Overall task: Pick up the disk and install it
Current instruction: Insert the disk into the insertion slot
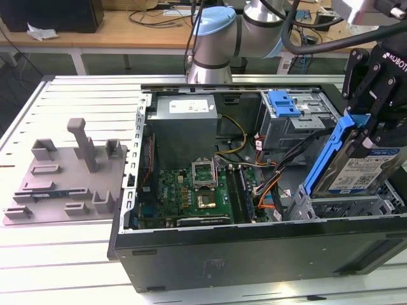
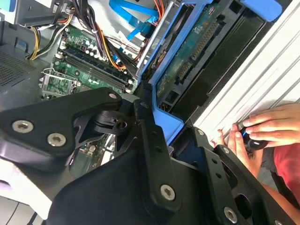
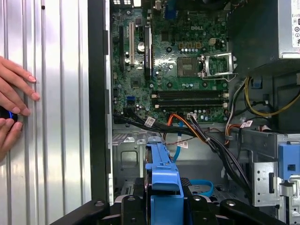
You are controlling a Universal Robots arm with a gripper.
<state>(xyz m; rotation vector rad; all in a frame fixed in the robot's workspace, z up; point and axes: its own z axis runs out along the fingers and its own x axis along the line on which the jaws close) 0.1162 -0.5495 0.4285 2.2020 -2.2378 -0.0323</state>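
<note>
My hand (image 1: 367, 135) is half open on the disk (image 1: 357, 173), gripping the top end of its blue carrier bracket. At the exterior view's right the disk hangs tilted, label side toward the camera, with its upper end in my hand. Its lower end is down by the metal bay at the near right corner of the open computer case (image 1: 254, 257). I can't tell if that lower end touches the bay.

In the first wrist view the blue bracket (image 3: 164, 173) sits between my black fingers (image 3: 133, 206). The second wrist view shows the disk's circuit-board side (image 2: 187, 61).

Inside the case:
- The motherboard (image 1: 191, 190) is in the middle.
- The power supply (image 1: 184, 121) is behind it.
- The grey drive cage (image 1: 299, 124) with a blue latch (image 1: 284, 101) is just beyond the disk.
- Loose cables (image 1: 267, 178) run between the cage and the board.

The grey fixture plate (image 1: 63, 171) lies on the table (image 1: 63, 254) at the exterior view's left, well apart from the case.

A person's fingers (image 3: 18, 75) rest on the slatted table beside the case, around a small dark object with a blue light (image 3: 7, 114).
</note>
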